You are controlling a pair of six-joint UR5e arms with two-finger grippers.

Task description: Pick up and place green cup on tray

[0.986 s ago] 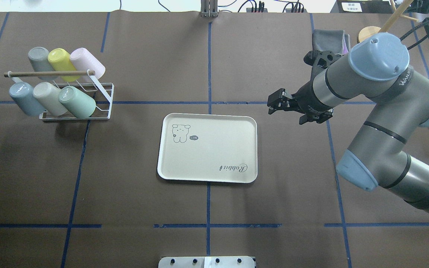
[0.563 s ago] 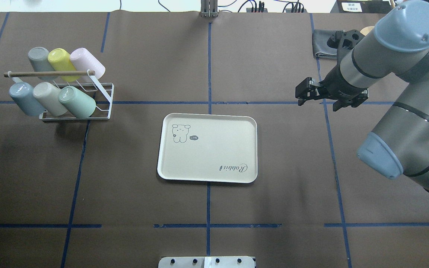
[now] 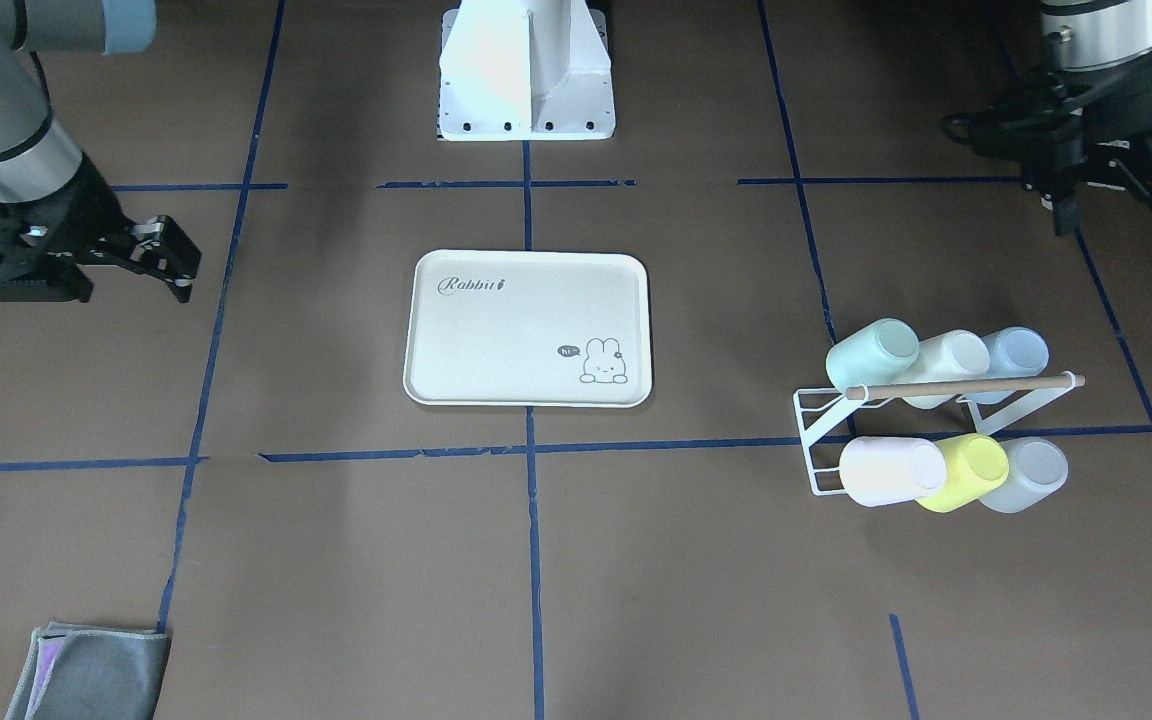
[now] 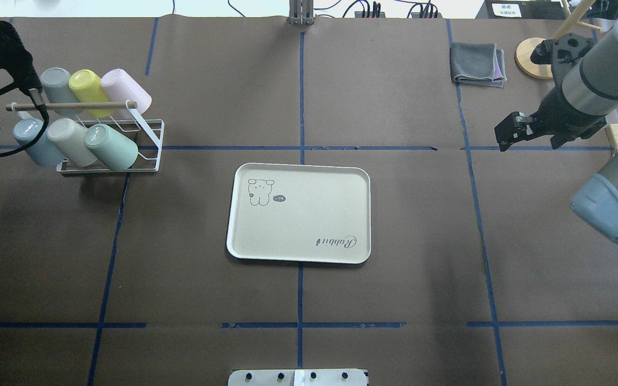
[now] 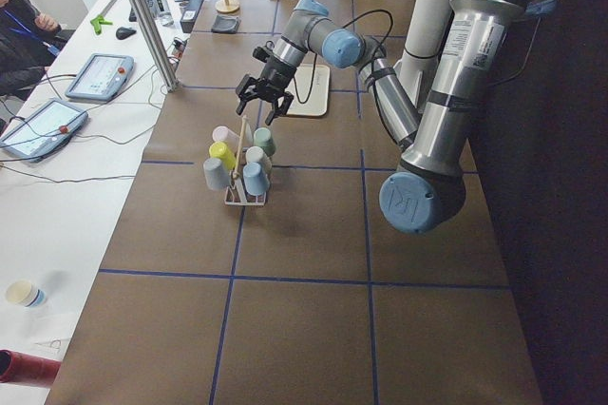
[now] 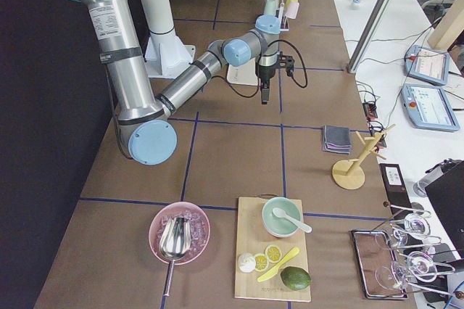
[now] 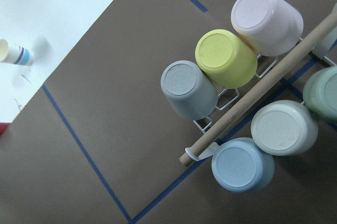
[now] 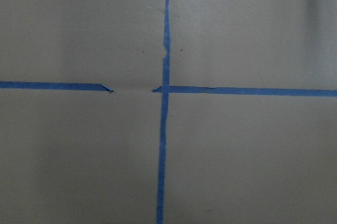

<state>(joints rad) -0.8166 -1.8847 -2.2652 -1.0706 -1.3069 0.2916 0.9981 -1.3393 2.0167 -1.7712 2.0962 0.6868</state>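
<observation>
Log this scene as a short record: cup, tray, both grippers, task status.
green cup: tilted on the cup rack, row nearer the robot, end nearest the tray
tray: bare, mid-table
left gripper: open, empty, by the rack's other end, touching no cup
right gripper: open, empty, over bare table on the tray's opposite side
other cups: five, same rack
status: cup not yet picked

Our left claw (image 3: 1118, 232) hangs pointing down from its wrist, jaws spread wide and holding nothing. Our right claw (image 3: 176, 270) points down too, jaws parted and empty, its forearm reaching out from a bent elbow. Our two arms are well apart.
</observation>
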